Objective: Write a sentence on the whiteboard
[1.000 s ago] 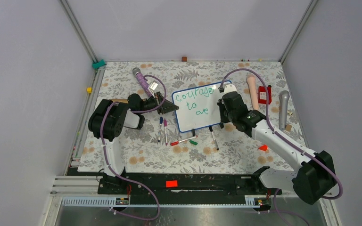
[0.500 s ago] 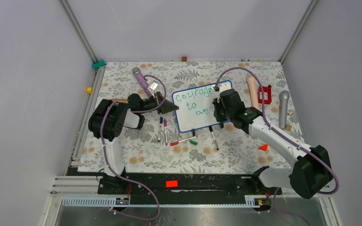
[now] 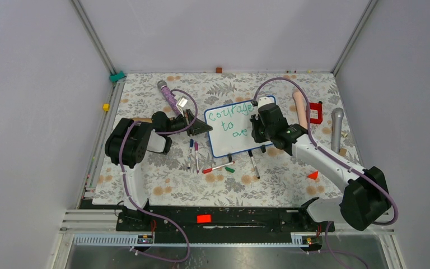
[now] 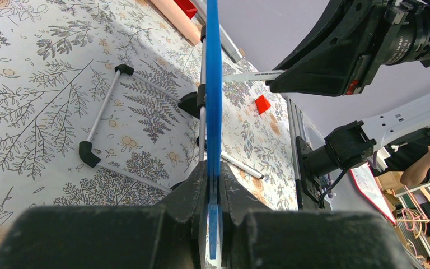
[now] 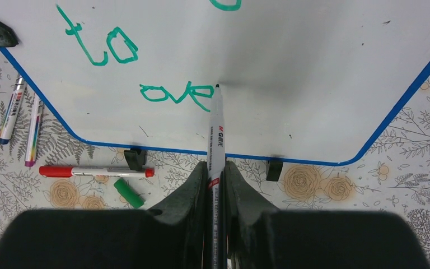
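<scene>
Right gripper [image 5: 215, 171] has shifted left, clamped on a slim white marker [image 5: 217, 131]; tip touches glossy whiteboard [image 5: 325, 73] beside green sentence [image 5: 173, 94]. Left gripper [image 4: 213, 188] clamps its thin blue frame [image 4: 213, 84].

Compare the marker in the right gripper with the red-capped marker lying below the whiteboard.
The held marker is uncapped, its tip on the whiteboard; the red-capped marker is capped. The held marker is clamped in the right gripper; the red-capped marker lies loose on the floral cloth. Both have pale barrels.
</scene>
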Robot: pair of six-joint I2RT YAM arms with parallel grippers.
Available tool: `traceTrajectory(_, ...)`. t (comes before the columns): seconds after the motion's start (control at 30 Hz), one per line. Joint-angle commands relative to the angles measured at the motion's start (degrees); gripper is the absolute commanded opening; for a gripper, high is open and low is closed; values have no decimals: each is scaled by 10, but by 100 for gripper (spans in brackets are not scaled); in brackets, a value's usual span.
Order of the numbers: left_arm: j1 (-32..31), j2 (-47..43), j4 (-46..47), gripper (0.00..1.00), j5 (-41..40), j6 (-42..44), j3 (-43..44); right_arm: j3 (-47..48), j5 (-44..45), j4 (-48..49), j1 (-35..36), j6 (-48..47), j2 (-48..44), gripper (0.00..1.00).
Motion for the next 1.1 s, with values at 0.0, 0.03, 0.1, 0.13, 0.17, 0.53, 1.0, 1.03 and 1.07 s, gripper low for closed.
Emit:
traceTrajectory(0.0, 3, 3, 41, 0, 9, -3, 21, 27, 8, 10, -3, 7, 10, 0)
traceTrajectory(0.03, 3, 3, 41, 0, 10, -3, 22, 27, 10, 9, -2, 9, 11, 0)
traceTrajectory(0.1, 4, 3, 41, 0, 11, -4, 24, 27, 10, 10, -2, 10, 15, 0)
traceTrajectory(0.13, 4, 4, 41, 0, 11, -4, 24, 26, 11, 9, -2, 11, 17, 0)
traceTrajectory(0.17, 4, 4, 41, 0, 12, -4, 25, 26, 11, 7, -2, 12, 18, 0)
traceTrajectory(0.53, 3, 5, 41, 0, 13, -4, 22, -7, 6, 0, -2, 18, 4, 0)
traceTrajectory(1.0, 3, 8, 41, 0, 13, -6, 25, -13, 5, 0, -2, 18, 13, 0)
traceTrajectory(1.03, 4, 8, 41, 0, 13, -6, 25, -13, 5, 0, -3, 17, 14, 0)
traceTrajectory(1.07, 4, 9, 41, 0, 12, -7, 26, -14, 4, 0, -3, 17, 17, 0)
